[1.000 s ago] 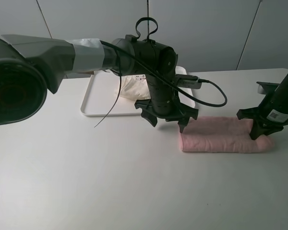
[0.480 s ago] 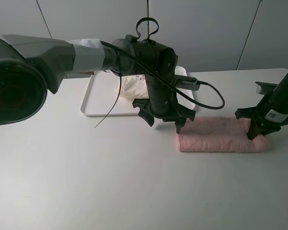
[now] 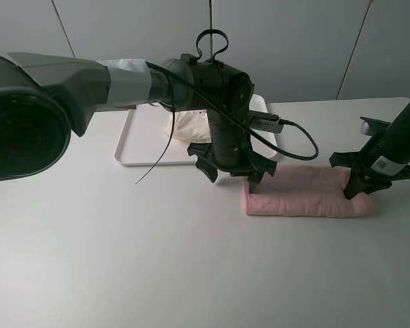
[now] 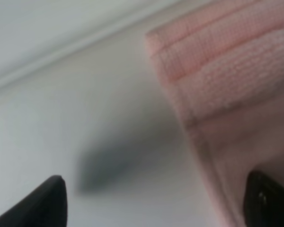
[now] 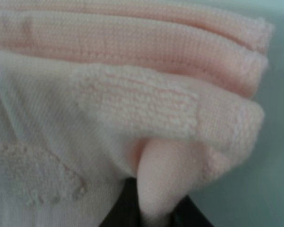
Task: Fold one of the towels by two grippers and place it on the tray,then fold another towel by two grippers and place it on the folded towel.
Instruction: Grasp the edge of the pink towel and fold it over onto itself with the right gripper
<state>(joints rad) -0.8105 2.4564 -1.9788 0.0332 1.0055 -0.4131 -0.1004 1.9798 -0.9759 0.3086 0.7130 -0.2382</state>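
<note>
The pink towel [image 3: 301, 198] lies on the table as a long folded strip. My right gripper [image 3: 361, 184] is shut on its right end; in the right wrist view a fold of pink towel [image 5: 132, 94] is pinched between the dark fingers of the gripper [image 5: 151, 215]. My left gripper [image 3: 234, 169] hangs open over the strip's left end. In the left wrist view the pink towel [image 4: 227, 71] passes by one fingertip [image 4: 267, 198], while the other fingertip [image 4: 47, 198] is over bare table. The cream towel [image 3: 188, 126] sits bundled on the white tray [image 3: 140, 147], partly hidden by the left arm.
The tray stands at the back of the white table [image 3: 123, 260], behind the left arm. A black cable [image 3: 301, 140] loops from the left wrist over the table near the towel. A grey wall closes off the back.
The pink strip has slid a little to the left with the right gripper shut on its end. The left gripper has shifted slightly left too, staying open.
</note>
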